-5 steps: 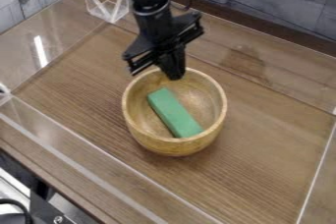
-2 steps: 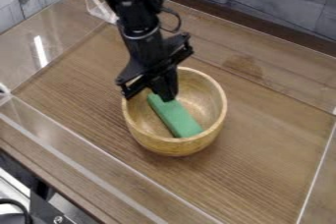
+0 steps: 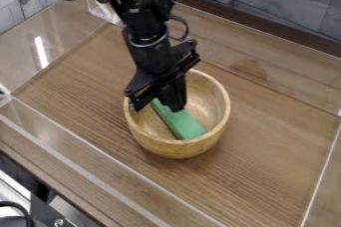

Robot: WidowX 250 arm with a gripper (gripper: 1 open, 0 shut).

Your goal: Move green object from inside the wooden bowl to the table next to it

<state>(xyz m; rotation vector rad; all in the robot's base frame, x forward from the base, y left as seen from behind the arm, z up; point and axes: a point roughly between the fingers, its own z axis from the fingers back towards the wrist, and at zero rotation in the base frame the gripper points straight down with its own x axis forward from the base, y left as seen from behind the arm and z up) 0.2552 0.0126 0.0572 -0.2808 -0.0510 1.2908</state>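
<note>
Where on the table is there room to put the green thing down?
Bare table lies left of the wooden bowl, up to the clear wall. More lies right of the bowl and behind it. The bowl itself is crowded: the green block and the end effector fill it.

Views: one camera only, nothing shared
Position: raised, off the table's (image 3: 280, 112) near edge
Facing: down and across toward the far wall
Distance: close, the bowl (image 3: 200, 139) near centre, the arm (image 3: 134, 7) entering from upper left
</note>
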